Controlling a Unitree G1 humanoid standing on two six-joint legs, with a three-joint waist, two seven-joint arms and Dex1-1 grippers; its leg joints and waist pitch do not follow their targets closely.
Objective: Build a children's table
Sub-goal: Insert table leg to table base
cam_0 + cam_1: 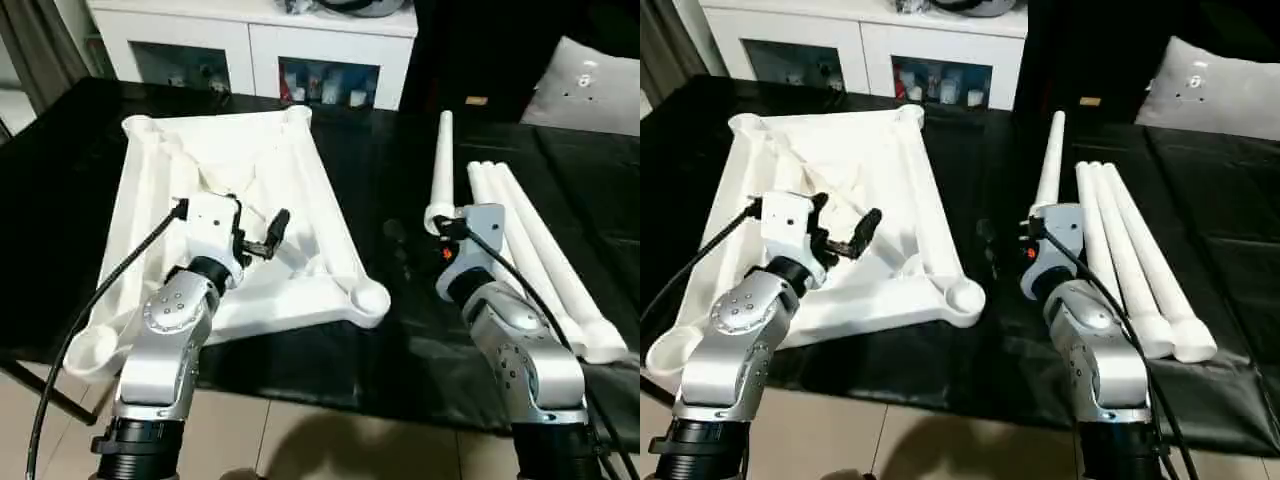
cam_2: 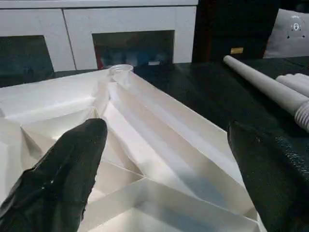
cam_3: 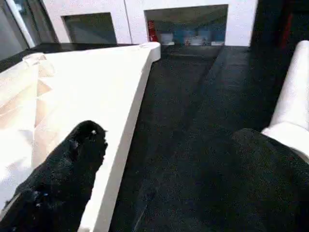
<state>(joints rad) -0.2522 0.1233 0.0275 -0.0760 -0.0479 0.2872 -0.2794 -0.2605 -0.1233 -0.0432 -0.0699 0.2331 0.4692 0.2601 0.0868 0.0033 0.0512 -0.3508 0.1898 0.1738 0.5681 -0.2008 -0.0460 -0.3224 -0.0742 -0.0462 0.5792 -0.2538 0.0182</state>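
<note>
Smooth white plastic table top (image 1: 300, 200) and legs (image 1: 530, 250); glossy black cloth on work table (image 1: 400, 340).

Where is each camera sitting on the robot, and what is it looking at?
Head cameras: look down over both silver forearms at the white plastic ribbed tabletop and the white tapered tube legs on the black-covered table.
Left wrist camera: looks along the open left gripper, over the ribs.
Right wrist camera: looks along the open right gripper, beside the tabletop's edge.
Shared: both wrist cameras face the white cabinet.
</note>
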